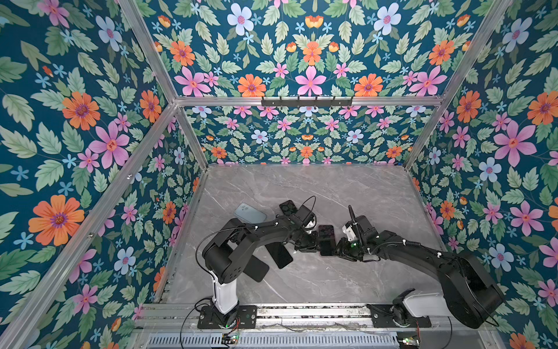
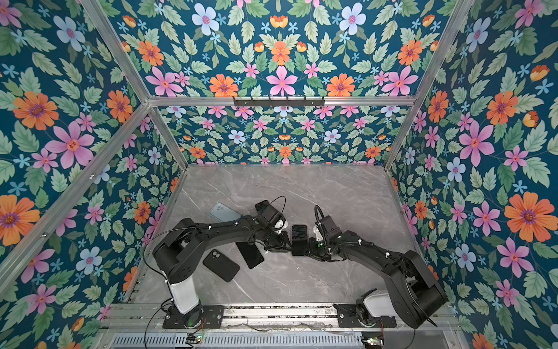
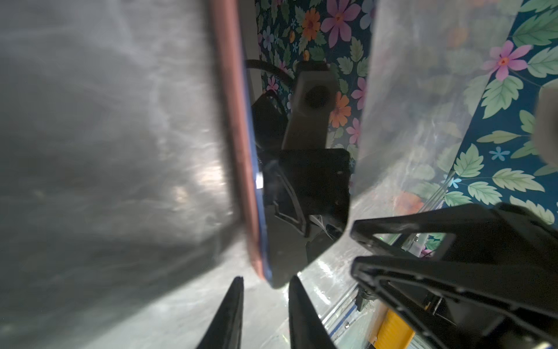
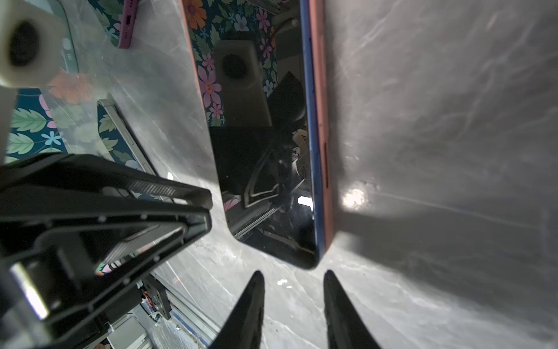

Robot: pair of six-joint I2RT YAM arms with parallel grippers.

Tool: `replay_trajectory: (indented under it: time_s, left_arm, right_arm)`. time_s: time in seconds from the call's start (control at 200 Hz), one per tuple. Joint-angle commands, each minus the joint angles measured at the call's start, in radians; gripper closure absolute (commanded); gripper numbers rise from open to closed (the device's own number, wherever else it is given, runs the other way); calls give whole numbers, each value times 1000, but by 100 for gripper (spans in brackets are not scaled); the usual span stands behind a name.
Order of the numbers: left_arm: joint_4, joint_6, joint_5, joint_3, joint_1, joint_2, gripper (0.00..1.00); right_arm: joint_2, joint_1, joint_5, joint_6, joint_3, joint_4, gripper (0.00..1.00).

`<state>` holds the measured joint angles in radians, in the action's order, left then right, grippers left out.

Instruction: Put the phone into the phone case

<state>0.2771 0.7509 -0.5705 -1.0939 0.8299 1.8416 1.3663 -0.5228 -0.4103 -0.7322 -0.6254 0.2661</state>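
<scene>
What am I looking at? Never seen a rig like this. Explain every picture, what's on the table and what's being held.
Two black robot arms stand at the near edge of a grey marble table inside a flower-papered booth. Two pictures come from a camera pair overhead and show nearly the same whole scene. The other two come from a camera on each arm's wrist, looking along its fingers. Between the arms sits a dark-screened phone, seated in a coral case. The left hand and right hand each point at a near corner of it with fingers apart, so nothing is clamped. Also on the table: a pale blue phone or case, a black phone screen up, and what looks like a black case, back up.
</scene>
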Motion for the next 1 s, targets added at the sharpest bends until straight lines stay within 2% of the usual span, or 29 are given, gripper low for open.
replay_trajectory:
  time_s: [0.0, 0.41, 0.995]
  left_arm:
    - [68, -24, 47, -27, 9, 4, 73]
    - [93, -28, 69, -70, 30, 35, 75]
    - [86, -38, 65, -77, 46, 67, 84]
  right_arm:
    - [7, -1, 30, -16, -8, 9, 66]
    - [44, -2, 35, -6, -19, -8, 68]
    - [76, -3, 4, -14, -16, -49, 70]
